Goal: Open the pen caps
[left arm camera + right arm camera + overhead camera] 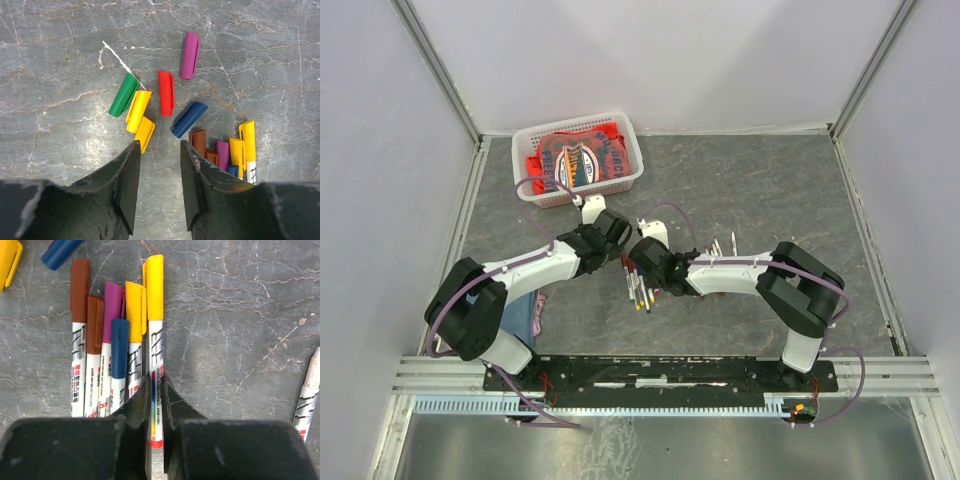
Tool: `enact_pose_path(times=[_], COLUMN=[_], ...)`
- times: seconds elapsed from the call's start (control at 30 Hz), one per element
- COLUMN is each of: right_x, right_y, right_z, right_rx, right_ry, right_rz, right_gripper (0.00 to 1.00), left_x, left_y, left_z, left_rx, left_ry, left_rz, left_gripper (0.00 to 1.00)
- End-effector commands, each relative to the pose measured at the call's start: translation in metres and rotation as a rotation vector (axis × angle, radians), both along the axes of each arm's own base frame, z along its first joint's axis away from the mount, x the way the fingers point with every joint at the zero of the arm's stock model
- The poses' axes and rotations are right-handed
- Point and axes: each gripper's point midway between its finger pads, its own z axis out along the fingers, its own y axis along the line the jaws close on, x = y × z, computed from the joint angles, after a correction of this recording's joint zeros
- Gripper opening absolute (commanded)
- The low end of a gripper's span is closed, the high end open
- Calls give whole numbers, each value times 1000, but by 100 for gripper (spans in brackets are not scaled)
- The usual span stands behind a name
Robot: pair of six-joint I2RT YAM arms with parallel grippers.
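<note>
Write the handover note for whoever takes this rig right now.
Left gripper: open, holding nothing.
Right gripper: shut on the white barrel of the yellow-capped pen.
Done: six loose plastic caps, green, two yellow, red, purple, blue, lie on the grey table ahead of the left fingers.
Left: that pen and five more white pens beside it still wear caps.

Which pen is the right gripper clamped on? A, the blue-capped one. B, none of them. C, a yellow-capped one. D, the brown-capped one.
C: the white barrel pinched in the right gripper ends in the taller yellow cap.
</note>
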Motion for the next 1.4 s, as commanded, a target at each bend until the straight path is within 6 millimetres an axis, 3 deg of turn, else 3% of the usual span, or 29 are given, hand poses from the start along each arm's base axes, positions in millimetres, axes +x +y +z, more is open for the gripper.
enact_pose_path(times=[0.0,0.17,0.47,0.83,1.37], right_x=[-17,-15,-10,-23,-36], right_y=[-23,-21,-23,-10,-3], right_z=[-20,-12,20,45,90], right_rx=[-75,-30,51,154,275], right_ry=[55,31,-47,-80,-138], right_rz=[-23,-31,-59,-14,13], right_gripper=[5,1,1,1,1], left_x=[9,4,2,-4,-10], left_y=[-15,-27,-58,-71,-90], left_z=[18,21,46,54,48], left_rx=[-82,-172,-380,-513,-615], left_ry=[-50,-39,-60,-34,18], left_rz=[-2,-18,-66,-112,-145], left_gripper=[45,47,50,53,54])
